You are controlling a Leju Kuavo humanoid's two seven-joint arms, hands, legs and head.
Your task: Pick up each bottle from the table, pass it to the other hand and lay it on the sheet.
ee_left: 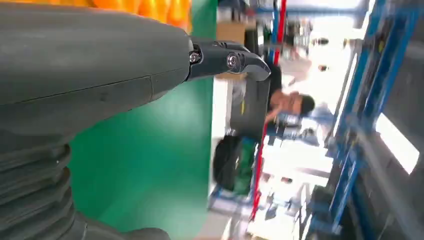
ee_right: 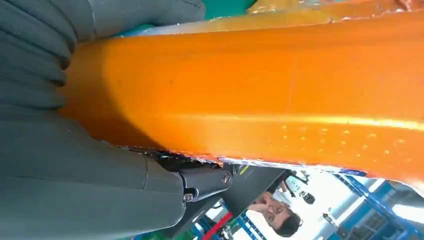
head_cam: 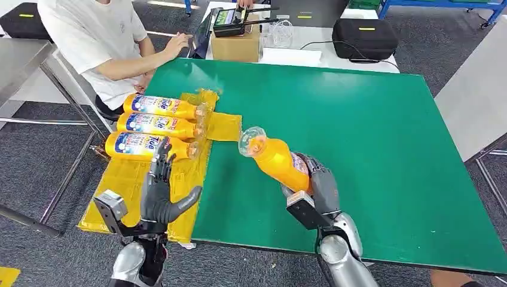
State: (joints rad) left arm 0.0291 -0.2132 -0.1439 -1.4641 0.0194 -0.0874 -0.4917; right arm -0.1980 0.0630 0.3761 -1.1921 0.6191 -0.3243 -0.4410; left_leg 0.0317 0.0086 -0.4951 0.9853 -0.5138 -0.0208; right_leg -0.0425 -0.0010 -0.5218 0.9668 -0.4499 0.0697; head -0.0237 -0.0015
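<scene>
Fingers (head_cam: 323, 179) of my right hand (head_cam: 317, 188) wrap the base of the orange plastic bottle with a clear cap (head_cam: 276, 158), held tilted above the green bench (head_cam: 370, 137). My left hand (head_cam: 160, 194) moves spread and empty over the yellow sheet (head_cam: 125, 179), beside three labelled bottles (head_cam: 156, 125). Smooth, rigid and probably slippery, so I'd grip mid-body.

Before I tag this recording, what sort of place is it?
Probably a robot lab or workshop: a green-topped table, black equipment cases on a bench behind, blue metal racking, and a seated person alongside.
</scene>
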